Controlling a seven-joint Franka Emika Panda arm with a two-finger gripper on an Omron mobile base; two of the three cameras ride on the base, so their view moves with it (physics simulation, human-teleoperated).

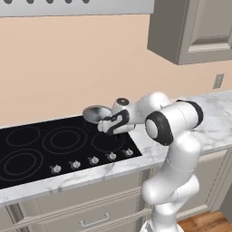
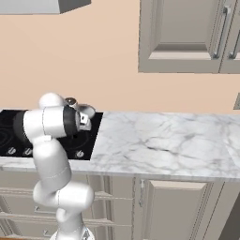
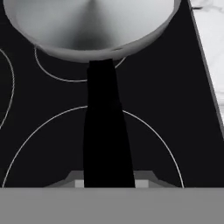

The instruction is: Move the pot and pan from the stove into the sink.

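Pan [image 1: 96, 113] at back right of stove [image 1: 36, 149], over the rear right burner, bowl toward the wall, long black handle [image 3: 106, 131] running forward toward the arm. Bowl grey, shallow, rim visible in hand view [image 3: 92, 26] across the top. Gripper [image 1: 110, 125] low over the stove's right side, just in front of the pan bowl, at the handle. Hand view: handle passing straight down between the two grey finger tips [image 3: 75, 180], one tip each side, both right against it; fingers closed on the pan handle. Handle end hidden below the grey tips. Ring burners [image 3: 92, 144] under the handle, thin grey circles on black glass. Row of small silver knobs [image 1: 93, 160] along stove front edge. White marble counter [image 2: 164, 140] to the right of the stove, also a strip at top right in hand view. Right base view: arm elbow in front of the stove's right end, pan mostly hidden behind it, bit of grey rim [image 2: 87, 111] showing. Wall cabinets [image 2: 187, 37] above counter. Wall outlet [image 1: 218, 81] over the counter.
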